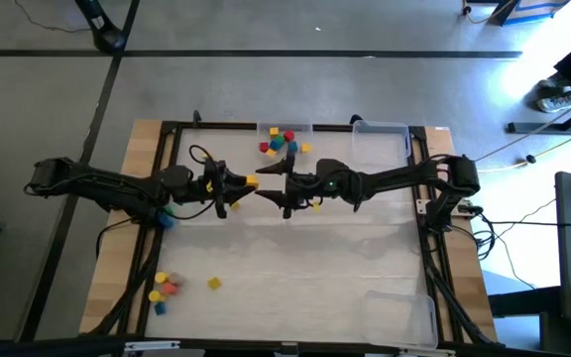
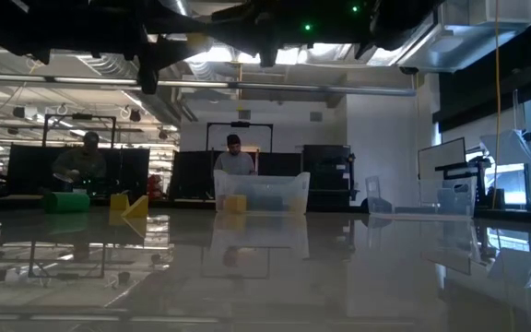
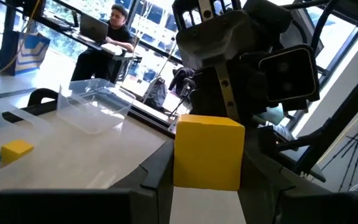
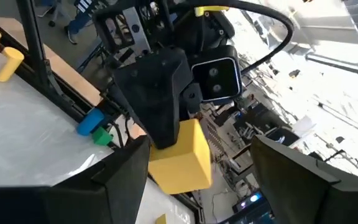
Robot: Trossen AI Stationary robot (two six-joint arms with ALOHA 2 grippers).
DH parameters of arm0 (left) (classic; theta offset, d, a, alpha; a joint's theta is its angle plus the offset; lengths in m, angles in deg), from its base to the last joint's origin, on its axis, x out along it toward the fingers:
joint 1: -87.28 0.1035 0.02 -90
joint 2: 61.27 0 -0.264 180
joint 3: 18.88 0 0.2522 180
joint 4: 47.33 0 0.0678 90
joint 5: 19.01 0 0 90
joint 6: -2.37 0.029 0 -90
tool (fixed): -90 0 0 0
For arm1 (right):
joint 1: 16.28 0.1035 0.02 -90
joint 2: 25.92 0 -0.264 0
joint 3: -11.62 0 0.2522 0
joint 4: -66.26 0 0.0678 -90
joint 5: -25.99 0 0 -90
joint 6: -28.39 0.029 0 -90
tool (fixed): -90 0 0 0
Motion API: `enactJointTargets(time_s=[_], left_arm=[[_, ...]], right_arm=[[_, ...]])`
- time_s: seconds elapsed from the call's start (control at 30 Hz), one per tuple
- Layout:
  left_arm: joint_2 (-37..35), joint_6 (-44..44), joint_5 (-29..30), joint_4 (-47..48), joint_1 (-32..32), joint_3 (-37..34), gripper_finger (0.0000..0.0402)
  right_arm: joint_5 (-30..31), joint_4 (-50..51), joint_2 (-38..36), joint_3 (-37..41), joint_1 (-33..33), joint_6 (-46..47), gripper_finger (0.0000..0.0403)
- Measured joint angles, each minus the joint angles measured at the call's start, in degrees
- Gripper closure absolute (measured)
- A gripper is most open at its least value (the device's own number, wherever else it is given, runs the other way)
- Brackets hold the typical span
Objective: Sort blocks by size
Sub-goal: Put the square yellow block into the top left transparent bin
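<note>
Left gripper (image 1: 249, 182) pinches a large yellow cube block (image 1: 253, 180) mid-air over table centre, presenting it to the right gripper (image 1: 271, 182), whose jaws gape around it, likely a handover toward the far clear plastic tray (image 1: 266, 129).

- This is a robotics lab or research workshop, open-plan and industrial in look.
- A work table (image 1: 295, 268) with a black frame stands on a bare grey concrete floor (image 1: 266, 89).
- Two robot arms (image 1: 107, 186) are mounted at the table.
- Exposed pipes (image 2: 275, 86) run under the ceiling.
- Beyond the table, a person (image 2: 236, 155) sits at a desk and another person (image 3: 107, 43) works at a laptop (image 3: 94, 26).
- A tripod (image 3: 356, 155) stands by large windows.
</note>
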Motion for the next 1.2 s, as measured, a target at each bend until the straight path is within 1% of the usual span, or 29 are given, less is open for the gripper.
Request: enactJointTargets(time_s=[0.2,0.33,0.43,0.7,0.77,0.83,0.93,1.03,1.13,1.2], left_arm=[[0.03,-0.81,-1.36,-1.61,-0.03,0.00,0.0281],[0.21,-2.30,-1.87,-1.98,-0.48,0.00,0.0281],[0.23,-2.11,-1.92,-1.91,-0.76,0.00,0.0281],[0.21,-2.33,-1.88,-2.16,-0.76,0.03,0.0281],[0.21,-2.67,-1.75,-2.01,-0.74,0.04,0.0281],[0.21,-2.59,-1.75,-1.90,-0.76,0.04,0.0280],[0.21,-2.27,-1.82,-1.95,-0.76,0.04,0.0269],[0.23,-1.78,-1.92,-1.69,-0.50,0.04,0.0246],[0.30,-1.52,-1.94,-1.60,-0.26,0.02,0.0218],[0.16,0.15,-1.91,-1.63,-0.25,0.02,0.0203]], right_arm=[[-0.26,-1.72,2.62,-1.20,0.01,-1.64,0.0125],[-0.22,-1.64,4.90,-4.17,0.02,-2.21,0.0130],[-0.20,-1.63,5.91,-5.58,0.02,-3.25,0.0152],[-0.28,-1.06,6.02,-5.88,0.09,-4.23,0.0242],[-0.27,-0.91,6.02,-5.88,0.07,-5.48,0.0254],[-0.26,-0.80,6.02,-5.88,0.07,-6.17,0.0257],[-0.29,-0.80,6.02,-5.88,0.07,-6.12,0.0251],[-0.28,-0.65,6.02,-5.88,0.07,-5.68,0.0248],[-0.28,-0.15,6.00,-5.95,0.07,-5.61,0.0257],[-0.05,0.64,6.00,-5.95,0.05,-5.54,0.0263]])
